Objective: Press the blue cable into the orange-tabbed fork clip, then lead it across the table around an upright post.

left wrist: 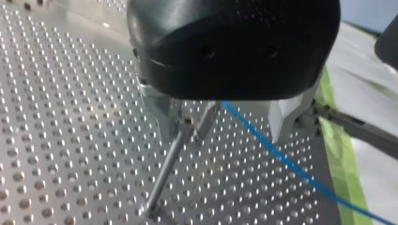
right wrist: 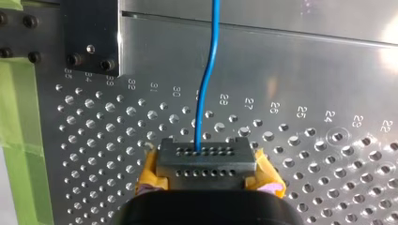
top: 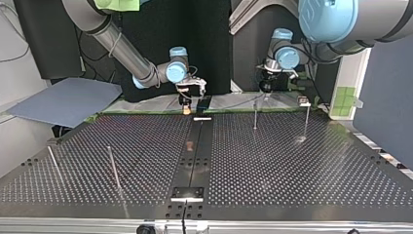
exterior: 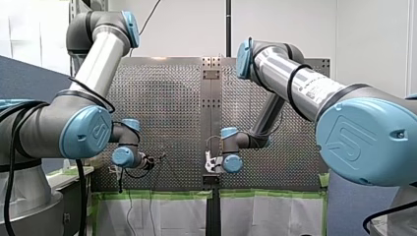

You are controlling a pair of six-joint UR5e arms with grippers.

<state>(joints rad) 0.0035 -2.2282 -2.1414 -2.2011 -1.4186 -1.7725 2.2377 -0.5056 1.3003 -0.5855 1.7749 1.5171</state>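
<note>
Grip point hidden: right claw clamped on black block on blue cable; left claw wide, cable passing between.

Robotics lab — perforated table, green tape.

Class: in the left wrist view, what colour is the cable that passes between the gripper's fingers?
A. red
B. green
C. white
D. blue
D: the cable running out from under the left gripper is plainly blue.

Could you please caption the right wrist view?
My right pincer grips the black block on the blue cable, which runs ahead over the perforated table.
</note>
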